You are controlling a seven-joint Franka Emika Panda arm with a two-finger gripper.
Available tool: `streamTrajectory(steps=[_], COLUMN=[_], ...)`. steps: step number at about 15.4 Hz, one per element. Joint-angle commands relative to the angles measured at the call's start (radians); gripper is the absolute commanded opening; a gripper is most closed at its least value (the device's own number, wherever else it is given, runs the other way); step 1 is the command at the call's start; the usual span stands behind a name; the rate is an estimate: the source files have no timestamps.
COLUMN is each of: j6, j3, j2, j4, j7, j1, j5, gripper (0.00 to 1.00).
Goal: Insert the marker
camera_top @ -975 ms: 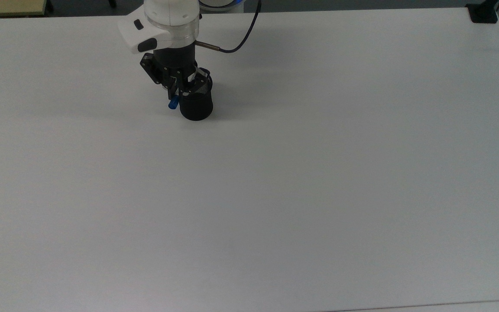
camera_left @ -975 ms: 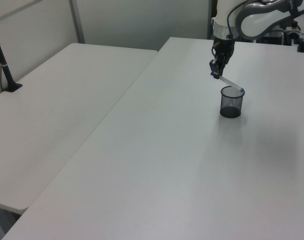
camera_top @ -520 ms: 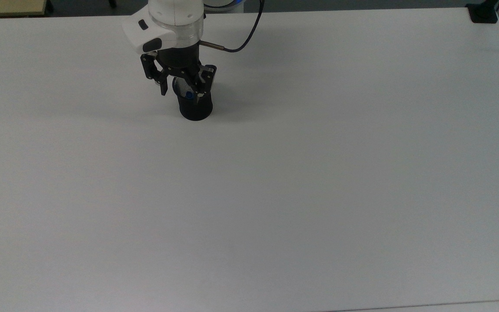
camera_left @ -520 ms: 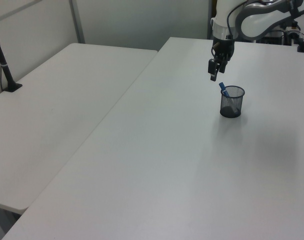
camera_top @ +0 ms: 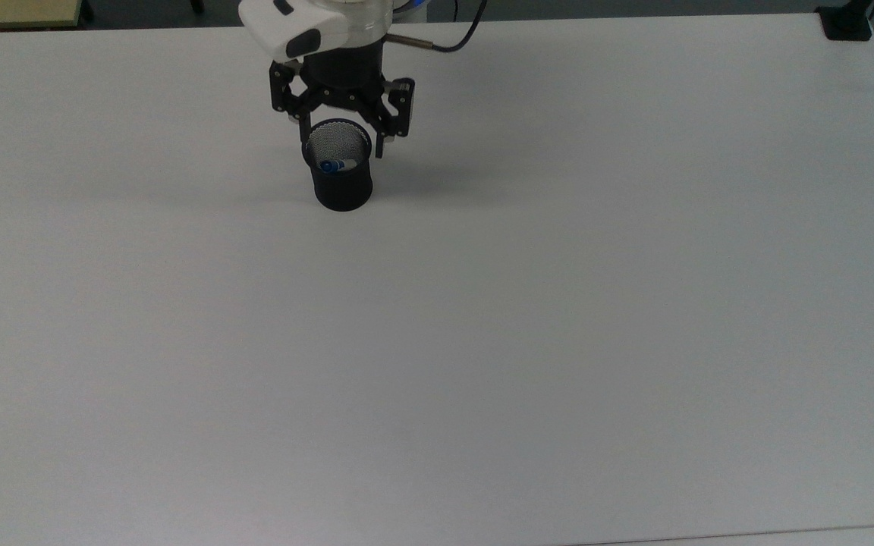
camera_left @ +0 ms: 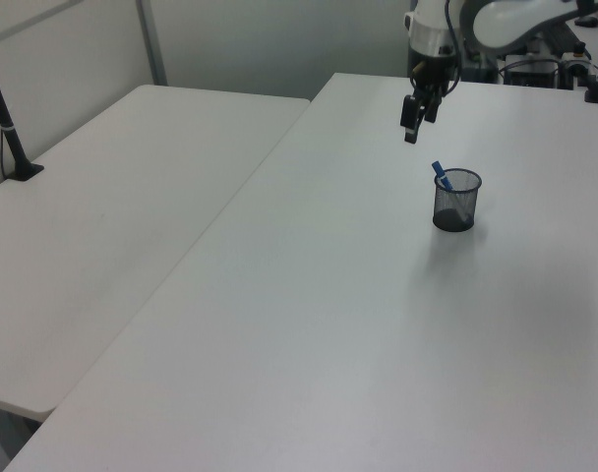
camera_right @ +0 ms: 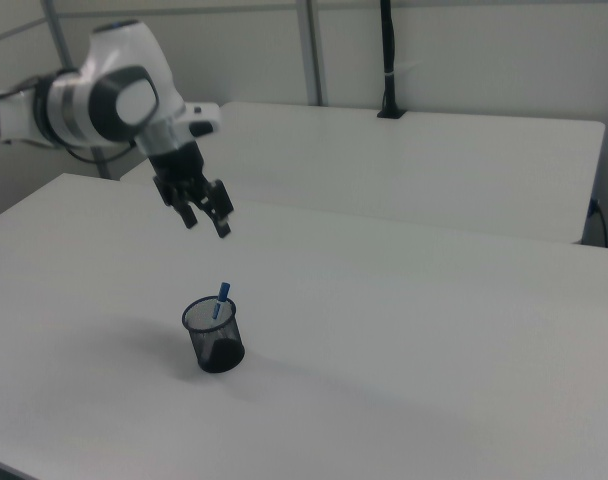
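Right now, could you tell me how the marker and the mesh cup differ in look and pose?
The marker is slim, white with a blue end; the mesh cup is wide, black and see-through. The marker leans against the rim, its blue end poking out, while the cup stands upright on the table. Both sit free beneath the gripper, whose jaws are open.

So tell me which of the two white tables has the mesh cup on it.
The table under the gripper: the mesh cup, marker inside, stands there. The neighbouring table carries a black clamped post instead.
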Motion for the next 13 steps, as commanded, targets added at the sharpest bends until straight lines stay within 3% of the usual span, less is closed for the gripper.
streamTrajectory(steps=[1,5,13], j6=[-0.214,-0.329,-0.377], j3=[-0.024,-0.04,-0.041], j2=[-0.015,-0.023,-0.045], j4=[0.128,0.177,0.188], j7=[-0.115,-0.138,-0.129], j1=[0.042,0.091,0.076], j5=[0.036,0.04,0.045], gripper=[0.95,1.0,1.0])
